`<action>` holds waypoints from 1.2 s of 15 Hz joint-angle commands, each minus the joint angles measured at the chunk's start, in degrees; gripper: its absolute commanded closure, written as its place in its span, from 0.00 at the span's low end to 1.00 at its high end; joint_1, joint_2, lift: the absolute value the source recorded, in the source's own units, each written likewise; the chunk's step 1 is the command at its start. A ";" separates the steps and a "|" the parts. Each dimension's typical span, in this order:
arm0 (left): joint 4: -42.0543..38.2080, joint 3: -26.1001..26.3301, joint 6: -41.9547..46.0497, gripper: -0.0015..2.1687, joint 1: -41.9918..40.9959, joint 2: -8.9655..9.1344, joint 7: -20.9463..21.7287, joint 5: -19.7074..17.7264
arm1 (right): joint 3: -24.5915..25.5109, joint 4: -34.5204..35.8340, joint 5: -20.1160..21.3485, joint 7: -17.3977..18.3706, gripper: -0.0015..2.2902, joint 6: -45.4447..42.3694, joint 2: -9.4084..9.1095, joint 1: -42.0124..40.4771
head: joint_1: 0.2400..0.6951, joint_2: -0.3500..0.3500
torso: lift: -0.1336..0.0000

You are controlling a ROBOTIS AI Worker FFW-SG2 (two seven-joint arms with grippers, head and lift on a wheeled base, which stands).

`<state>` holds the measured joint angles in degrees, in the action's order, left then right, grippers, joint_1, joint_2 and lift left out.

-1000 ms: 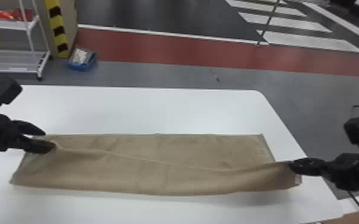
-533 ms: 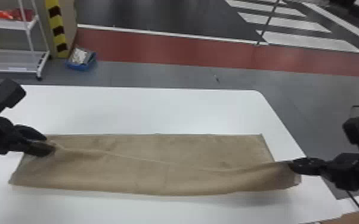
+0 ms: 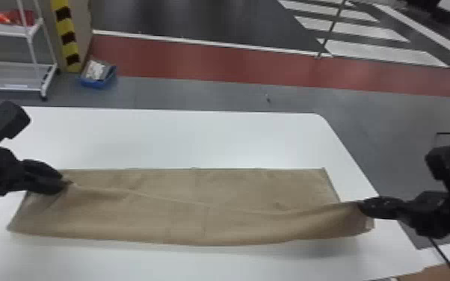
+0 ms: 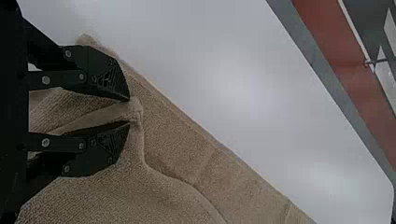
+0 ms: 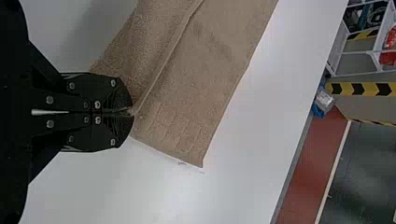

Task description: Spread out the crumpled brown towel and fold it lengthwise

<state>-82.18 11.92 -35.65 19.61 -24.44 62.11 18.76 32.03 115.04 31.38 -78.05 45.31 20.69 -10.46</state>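
The brown towel (image 3: 205,224) lies spread in a long strip across the table, its near layer turned over the far part with a slanting edge. At its left end is my left gripper (image 3: 65,181); in the left wrist view, the left gripper (image 4: 133,111) has its fingers a little apart around a raised ridge of towel (image 4: 173,140). The right gripper (image 3: 360,205) holds the turned layer's corner at the towel's right end, slightly raised. In the right wrist view, the right gripper (image 5: 132,112) is shut on that edge, with the towel (image 5: 201,70) stretching away beyond it.
White table (image 3: 198,138) surface extends beyond the towel's far side, with its right edge near the right gripper. A white shelf cart (image 3: 7,28) and a blue bin (image 3: 99,74) stand on the floor behind. Something brown (image 3: 444,272) is at the lower right corner.
My left gripper's fingers have come closer together around the towel, and that arm has shifted slightly. The right gripper has kept its place.
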 commanded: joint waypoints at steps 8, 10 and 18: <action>-2.55 -6.48 6.51 0.94 -3.88 -2.19 1.17 -2.59 | 1.11 0.53 -1.23 -0.28 0.58 1.58 0.06 0.44 | 1.00 0.14 | 0.07; -3.08 -8.14 6.51 0.94 -3.97 -2.72 1.87 -3.30 | 2.86 0.80 -4.04 -0.28 0.58 4.22 0.41 1.93 | 1.00 0.16 | 0.07; -2.73 -9.55 6.51 0.94 -4.76 -3.16 1.26 -4.00 | -2.76 -1.66 -2.11 -0.28 0.58 8.97 3.84 7.56 | 1.00 0.21 | 0.07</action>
<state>-85.01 2.26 -29.14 14.89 -27.64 63.50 14.67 31.22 113.94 28.17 -78.05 53.11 23.39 -4.17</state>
